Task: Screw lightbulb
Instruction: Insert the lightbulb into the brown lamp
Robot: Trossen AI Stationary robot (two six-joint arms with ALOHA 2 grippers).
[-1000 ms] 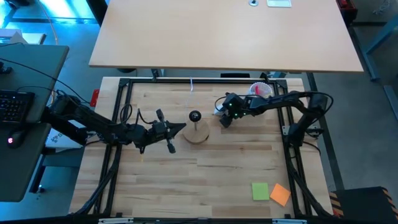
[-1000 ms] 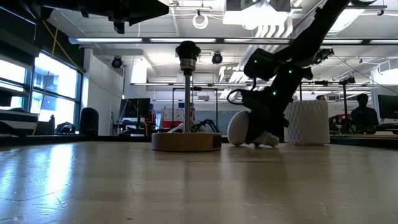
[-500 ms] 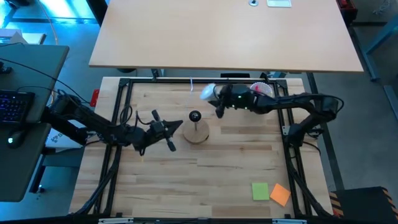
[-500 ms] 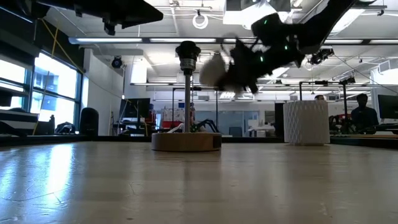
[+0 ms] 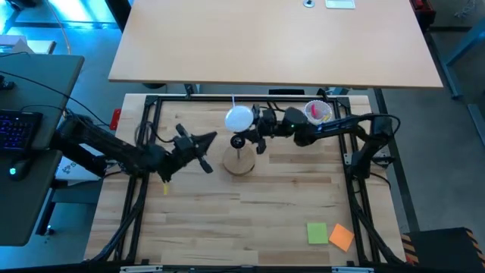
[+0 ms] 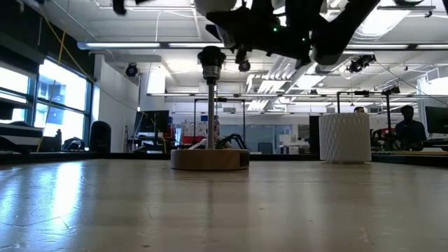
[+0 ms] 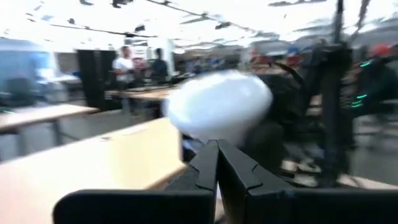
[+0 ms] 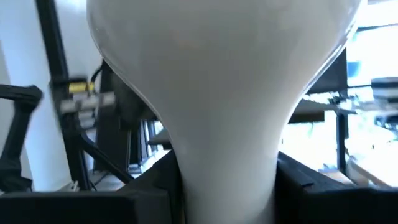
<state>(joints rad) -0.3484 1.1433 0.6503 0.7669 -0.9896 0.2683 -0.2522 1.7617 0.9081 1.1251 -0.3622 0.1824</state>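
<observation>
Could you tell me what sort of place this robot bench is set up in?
Most likely an open robotics lab or workshop. The low view shows a large hall behind the wooden table, with exposed ceiling lighting, rows of workbenches and equipment, and a person at a desk. The high view adds a keyboard on a neighbouring desk.

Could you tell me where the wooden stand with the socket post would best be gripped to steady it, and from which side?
Probably the thin post, partway up between the round wooden base and the black socket. The base looks too wide and flat for fingers. Come level from the left gripper's side, since the right gripper holds the lightbulb up beside the socket.
</observation>
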